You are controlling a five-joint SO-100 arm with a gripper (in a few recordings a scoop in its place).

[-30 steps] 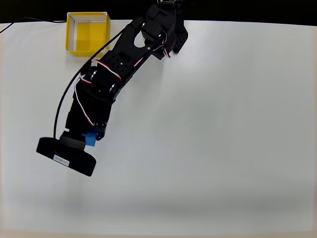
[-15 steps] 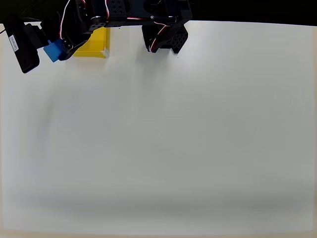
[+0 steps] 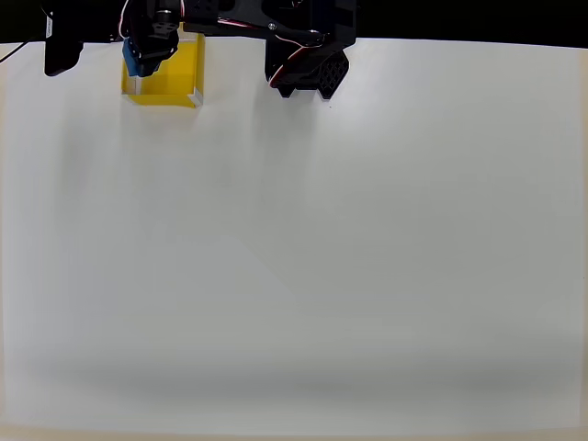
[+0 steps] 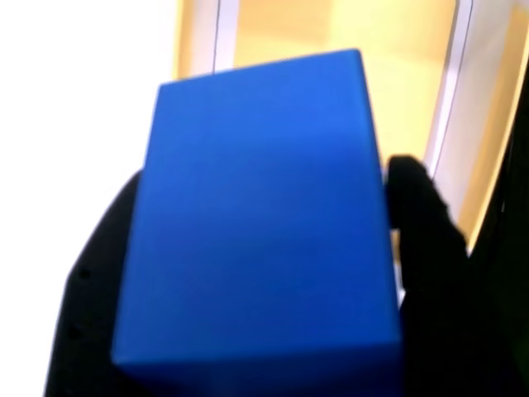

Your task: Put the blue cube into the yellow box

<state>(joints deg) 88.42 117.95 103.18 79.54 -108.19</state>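
In the overhead view, at the upper left of the frame, the black arm (image 3: 211,14) hides most of the blue cube (image 3: 131,64) and the top of the yellow box (image 3: 170,84). In the wrist view, the cube (image 4: 260,215) hides most of the blurry box (image 4: 397,58) behind it.

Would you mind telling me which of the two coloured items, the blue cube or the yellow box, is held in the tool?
The blue cube: black fingers flank it, above the yellow box.
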